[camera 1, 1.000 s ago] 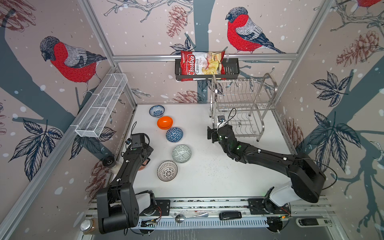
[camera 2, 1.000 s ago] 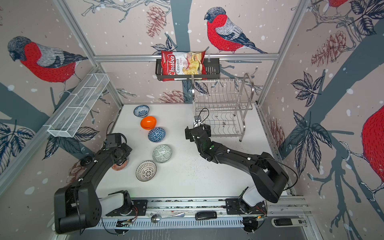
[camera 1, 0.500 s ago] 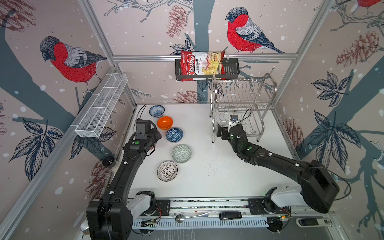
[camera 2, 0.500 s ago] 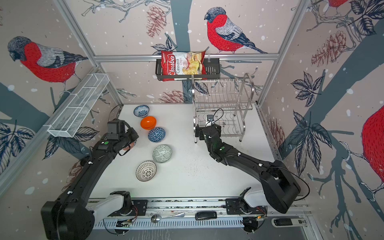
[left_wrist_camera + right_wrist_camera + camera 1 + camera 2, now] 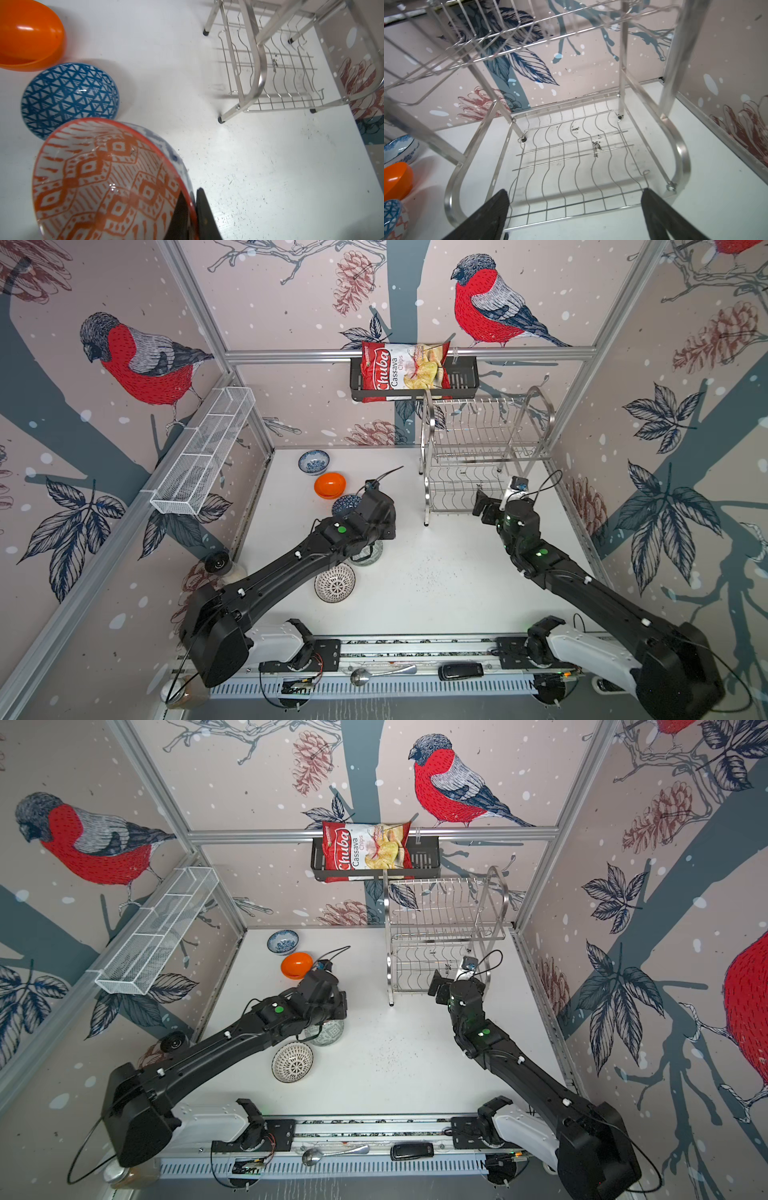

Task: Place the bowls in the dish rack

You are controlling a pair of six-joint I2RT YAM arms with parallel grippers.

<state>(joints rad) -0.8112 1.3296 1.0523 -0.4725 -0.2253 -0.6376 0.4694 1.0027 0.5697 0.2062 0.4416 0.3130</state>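
My left gripper (image 5: 190,193) is shut on the rim of an orange-patterned bowl (image 5: 104,176), one finger inside and one outside. In both top views the gripper body (image 5: 374,512) hides this bowl. On the table lie the blue-floral bowl (image 5: 313,461), the orange bowl (image 5: 329,485), the blue triangle bowl (image 5: 68,97), the grey-green bowl (image 5: 370,558) partly under my left arm, and the dotted white bowl (image 5: 335,583). The steel dish rack (image 5: 482,439) stands empty at the back right. My right gripper (image 5: 575,194) is open, just before the rack's lower shelf (image 5: 571,155).
A chips bag (image 5: 401,366) sits in a black basket on the back rail above the rack. A white mesh basket (image 5: 203,452) hangs on the left wall. A spoon (image 5: 380,672) and a black device (image 5: 460,670) lie on the front rail.
My left arm has swung from the table's left edge toward the middle, carrying the orange-patterned bowl. My right gripper has moved right, to the front of the rack's lower shelf, staying open.
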